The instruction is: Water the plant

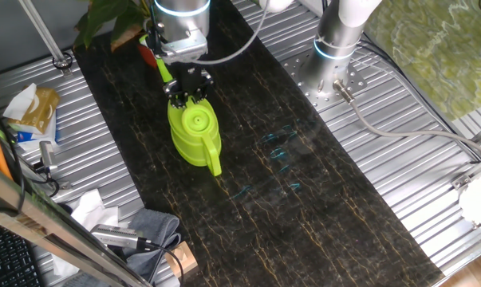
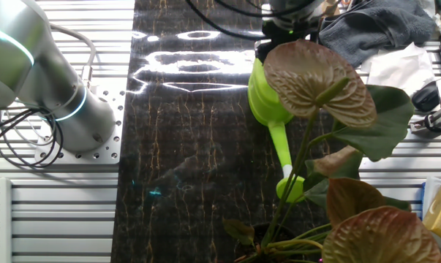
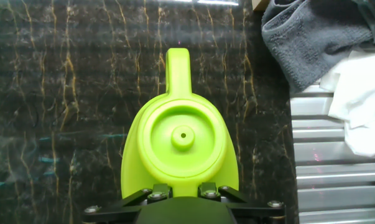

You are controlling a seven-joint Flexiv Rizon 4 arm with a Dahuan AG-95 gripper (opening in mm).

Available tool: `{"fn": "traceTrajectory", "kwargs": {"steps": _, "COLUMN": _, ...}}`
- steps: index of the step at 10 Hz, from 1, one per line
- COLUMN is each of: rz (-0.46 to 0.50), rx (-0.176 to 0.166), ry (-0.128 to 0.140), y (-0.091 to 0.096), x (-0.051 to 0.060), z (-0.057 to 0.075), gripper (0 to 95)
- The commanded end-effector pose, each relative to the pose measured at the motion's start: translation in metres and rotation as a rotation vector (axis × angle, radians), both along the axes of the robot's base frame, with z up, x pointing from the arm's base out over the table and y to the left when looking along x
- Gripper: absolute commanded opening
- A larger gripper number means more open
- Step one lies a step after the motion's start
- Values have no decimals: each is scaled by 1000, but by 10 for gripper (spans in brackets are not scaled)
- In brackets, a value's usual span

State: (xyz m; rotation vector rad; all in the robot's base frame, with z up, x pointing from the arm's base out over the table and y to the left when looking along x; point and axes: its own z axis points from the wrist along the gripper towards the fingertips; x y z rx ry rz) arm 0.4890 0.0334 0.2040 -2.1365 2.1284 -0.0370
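Watering can [image 1: 195, 135]: lime green, held upright above the dark marbled mat [image 1: 304, 207]. In one fixed view its handle is pointing toward the camera; the round lid [image 3: 183, 138] is showing a small centre hole in the hand view. In the other fixed view the long spout [image 2: 284, 150] is reaching toward the plant and ending in a bulb beside the leaf stalks.

Gripper [image 1: 187, 94]: black, hanging directly over the spout end of the can, at the body's edge. The jaws are pinching the can by its top rim, on the spout side.

Plant [image 2: 319, 88]: standing at the end of the mat beyond the can, just past the spout tip. Broad green and brownish leaves are filling the near corner of the other fixed view; in one fixed view its foliage [image 1: 112, 20] and a bit of red pot [image 1: 147, 53] are showing behind the arm.

Grey cloth [image 3: 311, 37]: lying crumpled off the mat's edge, beside white paper [image 3: 361, 106].

Arm base [image 2: 52, 95]: standing on the ribbed metal table [image 1: 400, 175], beside the mat.
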Motion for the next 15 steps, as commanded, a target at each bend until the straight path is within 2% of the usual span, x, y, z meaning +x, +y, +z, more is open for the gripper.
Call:
{"fn": "traceTrajectory", "kwargs": {"steps": 1, "rz": 2, "rx": 7, "ry": -4, "y": -6, "x": -5, "z": 4, "gripper": 0}}
{"fn": "traceTrajectory", "kwargs": {"steps": 4, "rz": -2, "rx": 21, "ry": -7, "y": -13, "x": -8, "z": 7, "gripper": 0}}
{"fn": "traceTrajectory", "kwargs": {"steps": 15, "rz": -12, "rx": 80, "ry": -25, "y": -31, "x": -8, "z": 14, "gripper": 0}}
